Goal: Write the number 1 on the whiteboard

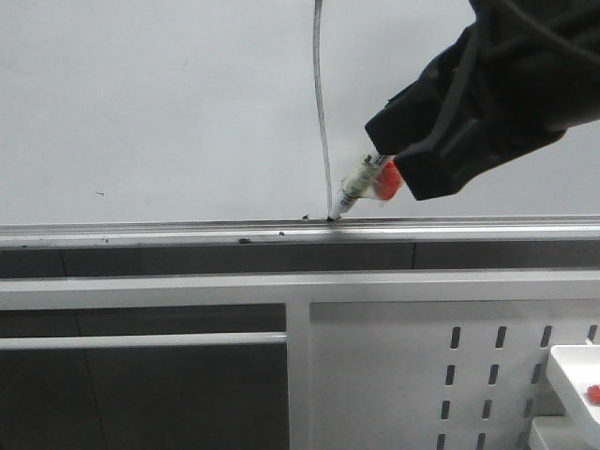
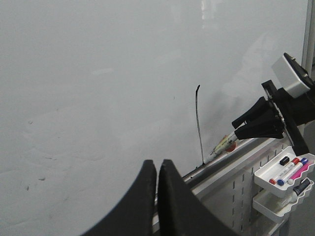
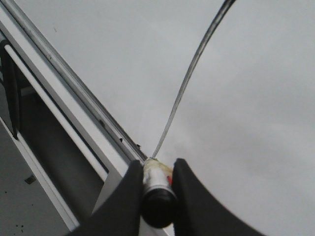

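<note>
1. Broadly, the whiteboard (image 1: 169, 103) fills the upper half of the front view, pale and bare to the left of the stroke, with wide open surface there.
2. Along its lower edge runs the silver rail (image 1: 141, 232), speckled with dark flecks near the stroke's foot; below it sits a white panel with slotted holes (image 1: 412, 375).
3. Right arm, in white shell, reaches in from the upper right; the right gripper (image 3: 156, 184) has its jaws clamped on the marker (image 1: 354, 189), one finger on each side of the barrel in the right wrist view.
4. Left gripper (image 2: 157, 184) hangs away from the board with its jaws pressed together, holding nothing.
5. Number 1 (image 1: 322, 112) is a thin dark, slightly bowed line running from the top of the front view down to the rail.
6. Marker tip touches the board at the stroke's lower end, right at the rail's edge.
7. Small tray of pens (image 2: 283, 169) hangs on the slotted panel, well apart from the stroke.
</note>
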